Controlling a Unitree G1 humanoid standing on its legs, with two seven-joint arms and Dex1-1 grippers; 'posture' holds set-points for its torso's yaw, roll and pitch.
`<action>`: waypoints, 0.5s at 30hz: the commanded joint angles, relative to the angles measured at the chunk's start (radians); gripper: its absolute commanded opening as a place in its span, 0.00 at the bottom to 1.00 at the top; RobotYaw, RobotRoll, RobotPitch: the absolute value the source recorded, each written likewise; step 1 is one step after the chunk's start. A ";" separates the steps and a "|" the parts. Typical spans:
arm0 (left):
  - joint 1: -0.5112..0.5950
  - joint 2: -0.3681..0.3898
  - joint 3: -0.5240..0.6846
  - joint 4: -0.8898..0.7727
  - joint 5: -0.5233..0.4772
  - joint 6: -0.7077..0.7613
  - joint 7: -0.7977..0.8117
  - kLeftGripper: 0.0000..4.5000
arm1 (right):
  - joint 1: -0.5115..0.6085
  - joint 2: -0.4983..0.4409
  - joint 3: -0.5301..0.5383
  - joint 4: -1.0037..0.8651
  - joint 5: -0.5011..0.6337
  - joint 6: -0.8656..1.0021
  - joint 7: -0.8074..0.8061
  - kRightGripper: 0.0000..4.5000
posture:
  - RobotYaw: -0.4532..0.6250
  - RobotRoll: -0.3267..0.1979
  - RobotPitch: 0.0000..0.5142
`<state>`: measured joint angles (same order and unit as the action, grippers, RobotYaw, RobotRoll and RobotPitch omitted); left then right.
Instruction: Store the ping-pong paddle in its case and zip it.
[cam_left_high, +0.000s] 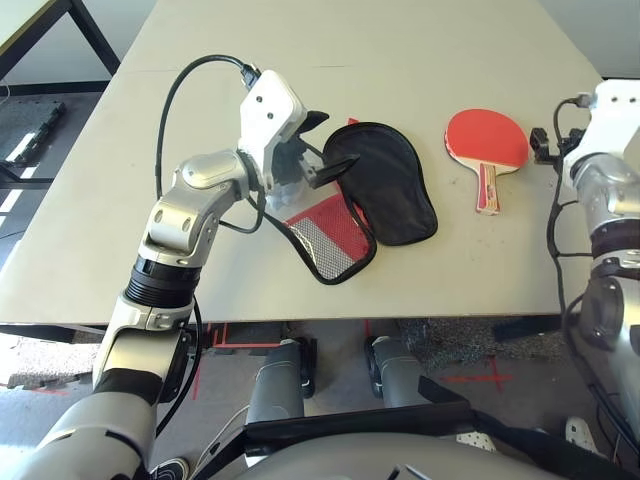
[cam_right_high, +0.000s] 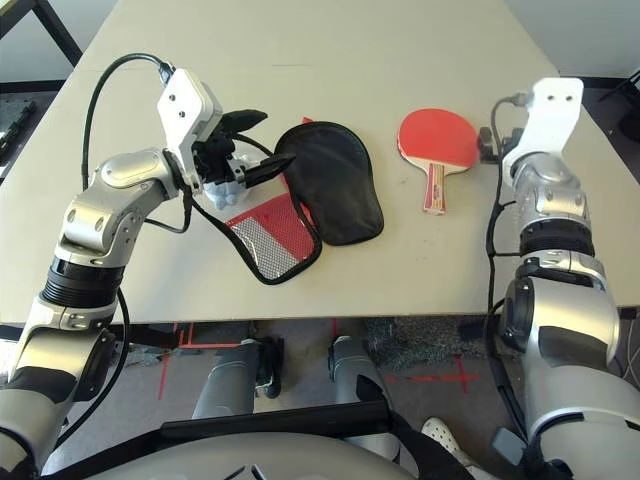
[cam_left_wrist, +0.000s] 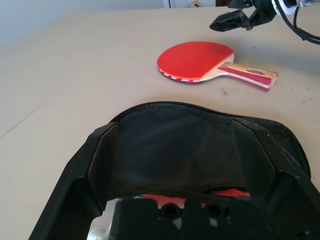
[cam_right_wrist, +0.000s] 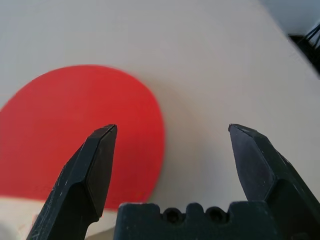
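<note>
Red rubber faces up on the flat ping-pong paddle (cam_left_high: 486, 140), which lies on the pale beige table (cam_left_high: 300, 60) toward its right side, its short wooden handle, striped red and pale, pointing back at the robot. Well apart to its left lies the soft, paddle-shaped zip case (cam_left_high: 385, 185), unzipped and spread open: the black-lined half lies flat, while the red half with its pale grey mesh pocket and black trim folds out toward the table's near edge. The left gripper (cam_right_high: 250, 145), 2 black fingers spread wide and holding nothing, points level across the table at the case's left rim; in the left wrist view its fingers (cam_left_wrist: 75, 175) frame the black lining, and contact cannot be judged. The right gripper (cam_right_wrist: 172, 132) hangs just right of the paddle's round face, its fingers parted and empty, the red rubber lying past its left finger in the right wrist view.
</note>
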<state>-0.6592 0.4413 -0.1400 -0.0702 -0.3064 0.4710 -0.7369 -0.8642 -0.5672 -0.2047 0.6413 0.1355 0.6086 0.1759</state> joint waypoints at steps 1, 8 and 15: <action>0.012 -0.003 -0.019 -0.010 0.015 -0.005 -0.015 1.00 | 0.006 0.030 -0.003 -0.135 0.041 0.284 -0.012 0.99 | 0.34 0.62 0.36; 0.016 -0.001 -0.020 -0.014 0.024 -0.003 -0.020 1.00 | -0.057 0.102 -0.035 -0.250 0.065 0.633 -0.067 0.99 | 0.36 0.62 0.36; 0.022 0.001 -0.018 -0.023 0.029 -0.001 -0.022 1.00 | -0.064 0.134 -0.054 -0.261 0.050 0.735 -0.111 0.99 | 0.37 0.62 0.36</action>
<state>-0.6536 0.4401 -0.1469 -0.0711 -0.2835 0.4706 -0.7483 -0.9268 -0.4371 -0.2490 0.3972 0.1924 1.3173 0.0775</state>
